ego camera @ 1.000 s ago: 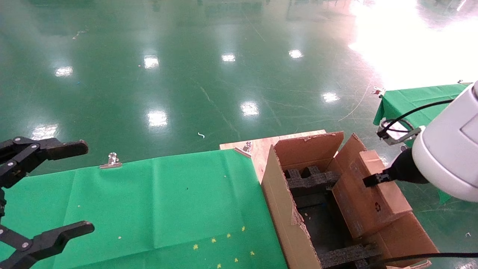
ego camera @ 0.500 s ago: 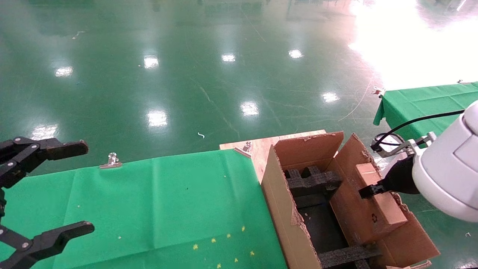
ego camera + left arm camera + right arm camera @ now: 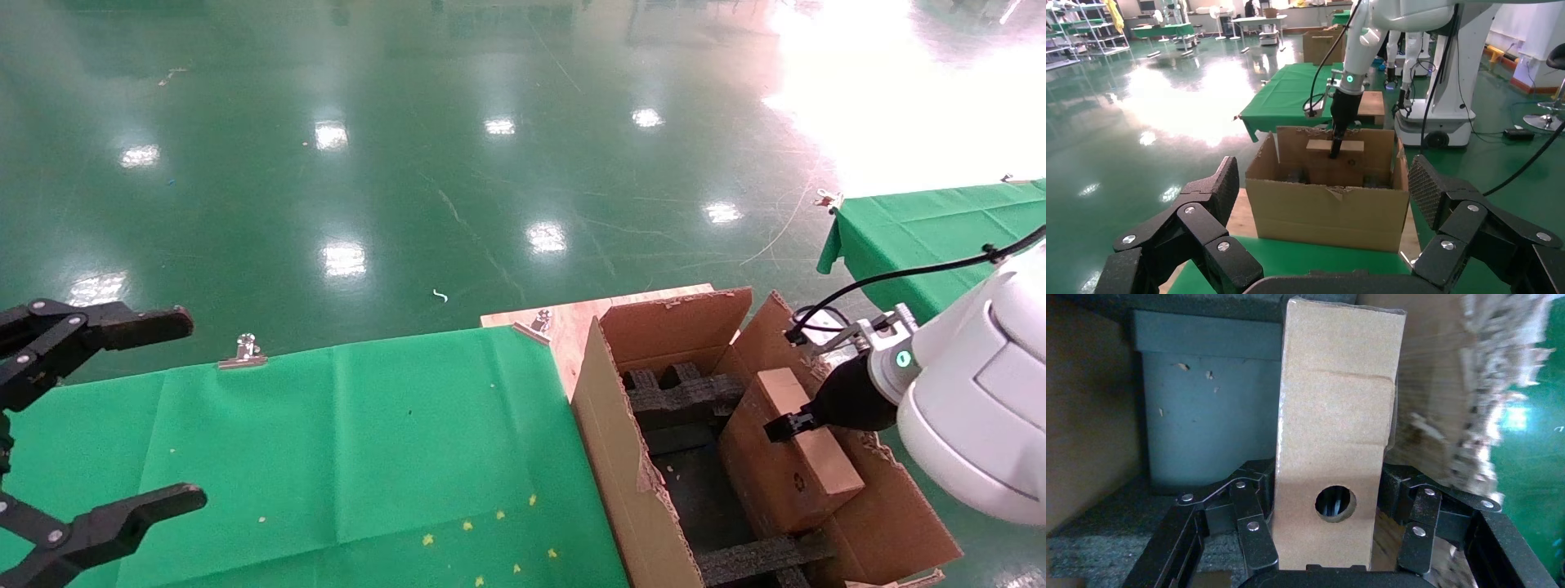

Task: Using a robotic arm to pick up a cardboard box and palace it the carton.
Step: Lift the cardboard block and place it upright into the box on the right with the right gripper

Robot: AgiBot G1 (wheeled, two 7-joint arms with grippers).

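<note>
Your right hand (image 3: 782, 426) is clamped on the cardboard box (image 3: 788, 457), one finger on each broad face, gripping near the narrow side that has the round hole. In the right wrist view that holed side faces the camera, and the cardboard box (image 3: 1335, 435) runs straight out from between the fingers (image 3: 1248, 523), its far end over the black foam inserts (image 3: 1208, 410).

From the head view, you see the box hanging tilted inside the carton (image 3: 629, 457), along the carton's right wall, with its lower end down among the foam inserts (image 3: 682, 396) and its upper end under the hand. The small recycling mark sits on the broad face turned left, toward the carton's inside. Whether the lower end touches the foam or the carton floor cannot be told.

The robotic arm (image 3: 972, 408) reaches in from the right, its green light lit just behind the hand. In the left wrist view the same arm (image 3: 1352, 61) comes down from above into the open carton (image 3: 1327, 202).

The carton stands at the right end of the counter (image 3: 327, 441), on bare wood beside the green cloth.

Your left hand (image 3: 90, 425) hangs wide open over the counter's left edge, holding nothing, well apart from the carton.
</note>
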